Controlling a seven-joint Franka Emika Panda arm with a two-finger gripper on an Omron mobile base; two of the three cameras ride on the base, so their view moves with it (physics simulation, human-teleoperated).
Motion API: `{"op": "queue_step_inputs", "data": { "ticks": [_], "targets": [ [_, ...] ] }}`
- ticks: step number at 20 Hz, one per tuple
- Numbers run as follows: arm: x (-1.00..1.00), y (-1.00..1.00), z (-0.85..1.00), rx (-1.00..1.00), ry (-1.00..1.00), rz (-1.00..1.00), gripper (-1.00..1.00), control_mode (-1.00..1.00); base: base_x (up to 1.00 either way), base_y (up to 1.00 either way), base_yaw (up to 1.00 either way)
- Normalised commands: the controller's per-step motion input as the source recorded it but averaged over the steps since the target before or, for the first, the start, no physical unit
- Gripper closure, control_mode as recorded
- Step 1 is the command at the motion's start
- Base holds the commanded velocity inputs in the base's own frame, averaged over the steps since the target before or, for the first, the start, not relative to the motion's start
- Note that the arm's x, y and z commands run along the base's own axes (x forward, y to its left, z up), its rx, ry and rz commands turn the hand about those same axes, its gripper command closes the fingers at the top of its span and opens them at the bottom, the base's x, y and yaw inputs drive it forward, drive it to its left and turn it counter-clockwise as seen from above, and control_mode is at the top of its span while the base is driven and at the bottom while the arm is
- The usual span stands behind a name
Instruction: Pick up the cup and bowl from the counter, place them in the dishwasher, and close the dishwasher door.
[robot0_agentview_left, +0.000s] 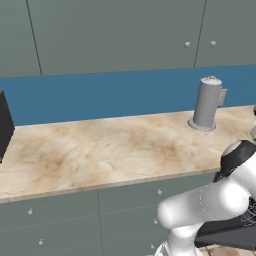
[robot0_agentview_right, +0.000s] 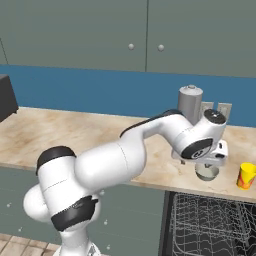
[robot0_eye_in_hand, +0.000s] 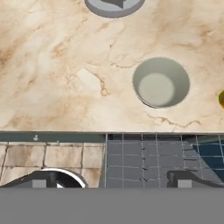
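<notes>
The gripper (robot0_eye_in_hand: 112, 180) is hanging above the front edge of the counter (robot0_agentview_left: 100, 150) with its jaws standing wide apart and nothing between them; in the hand view its two dark fingertips (robot0_eye_in_hand: 43, 179) are framing the bottom of the picture. At about one o'clock from them in that view, the bowl (robot0_eye_in_hand: 161, 82) is sitting upright on the counter, close to the front edge, and its pale hollow is showing nothing inside. In the right base view the bowl (robot0_agentview_right: 207, 172) is peeking out just beneath the hand. A yellow cup (robot0_agentview_right: 245, 175) with a red band is standing at three o'clock of the bowl, near it but apart; whether it is holding anything cannot be told from here. At twelve o'clock of the bowl, further back by the blue wall, the tall grey canister (robot0_agentview_right: 190, 104) is standing upright with its lid on, so its contents are hidden. Below the counter edge the dishwasher (robot0_agentview_right: 210, 225) is standing open, its wire rack (robot0_agentview_right: 215, 220) showing bare mesh. A dark appliance (robot0_agentview_left: 4, 125) is sitting at the far nine o'clock end of the counter.
</notes>
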Motion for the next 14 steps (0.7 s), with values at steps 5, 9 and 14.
{"op": "queue_step_inputs", "data": {
  "ticks": [5,9,14],
  "targets": [
    [0.00,-0.29,-0.12,-0.04,-0.10,-0.08,-1.00,-1.00,0.00,0.00,0.00],
    [0.05,-0.17,-0.13,-0.09,-0.11,-0.12,-1.00,-1.00,0.00,0.00,0.00],
    [0.16,-0.06,-0.26,-0.14,-0.04,-0.09,-1.00,-1.00,0.00,0.00,0.00]
  ]
}}
